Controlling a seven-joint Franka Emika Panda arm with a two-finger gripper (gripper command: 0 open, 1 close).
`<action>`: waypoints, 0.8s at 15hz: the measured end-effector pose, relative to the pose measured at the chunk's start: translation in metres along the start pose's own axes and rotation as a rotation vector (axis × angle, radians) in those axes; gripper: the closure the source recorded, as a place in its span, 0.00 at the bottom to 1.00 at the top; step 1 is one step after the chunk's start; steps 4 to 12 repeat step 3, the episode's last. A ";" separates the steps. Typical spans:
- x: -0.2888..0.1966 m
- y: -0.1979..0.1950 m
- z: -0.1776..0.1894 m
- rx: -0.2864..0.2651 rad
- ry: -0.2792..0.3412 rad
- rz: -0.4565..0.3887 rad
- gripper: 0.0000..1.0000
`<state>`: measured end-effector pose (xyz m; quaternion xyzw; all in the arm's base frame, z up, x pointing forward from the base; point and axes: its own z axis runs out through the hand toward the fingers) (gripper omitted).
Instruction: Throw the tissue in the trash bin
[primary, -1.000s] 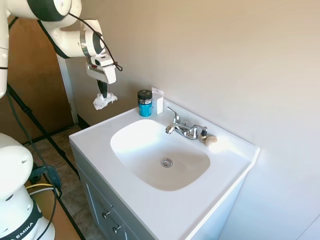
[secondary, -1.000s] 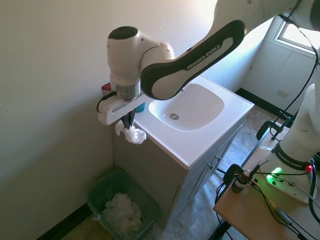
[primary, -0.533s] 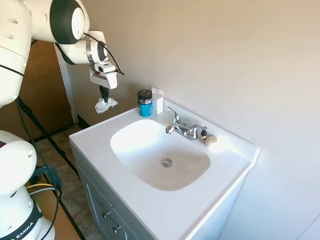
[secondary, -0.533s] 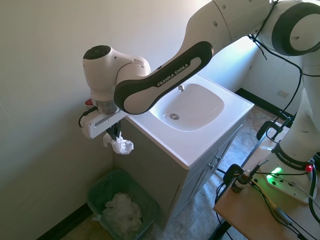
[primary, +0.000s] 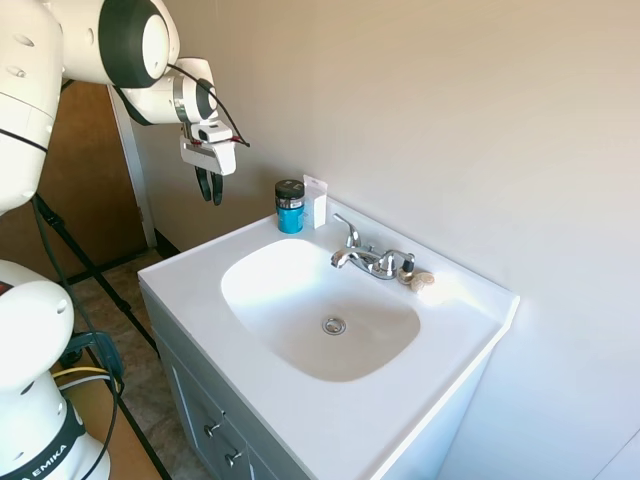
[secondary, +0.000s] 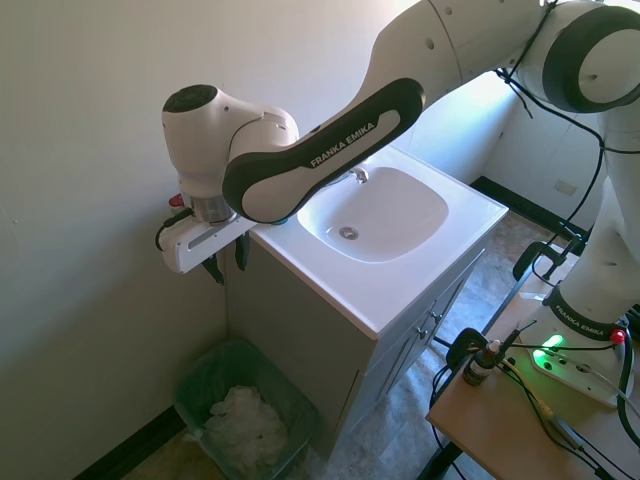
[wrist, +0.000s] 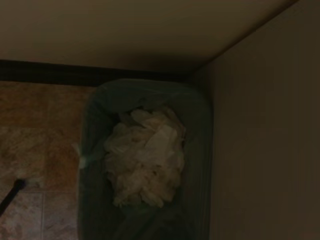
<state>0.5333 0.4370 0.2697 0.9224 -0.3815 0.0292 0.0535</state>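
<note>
My gripper (primary: 210, 190) hangs open and empty in the air, left of the vanity and close to the wall. In the second exterior view the gripper (secondary: 228, 262) sits straight above the green trash bin (secondary: 196, 378) on the floor. A heap of white crumpled paper (secondary: 245, 427) lies inside the bin. The tissue is no longer between the fingers, and I cannot single it out from that heap. The wrist view looks down into the trash bin (wrist: 150, 88) and onto the white paper (wrist: 147, 157) filling it.
The white vanity with its sink (primary: 320, 300) stands right beside the bin. On the counter are a blue jar (primary: 290, 206), a small white box (primary: 316, 201), the faucet (primary: 370, 259) and a beige shell-like lump (primary: 421, 281). A wall runs behind the bin.
The fingers have opened and the white wad that hung from them is gone. The arm has barely shifted since half a second ago.
</note>
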 end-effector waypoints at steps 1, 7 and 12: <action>-0.001 0.001 -0.013 0.014 0.006 -0.001 0.00; -0.008 0.008 -0.049 0.048 0.024 0.007 0.00; -0.008 0.008 -0.049 0.048 0.024 0.007 0.00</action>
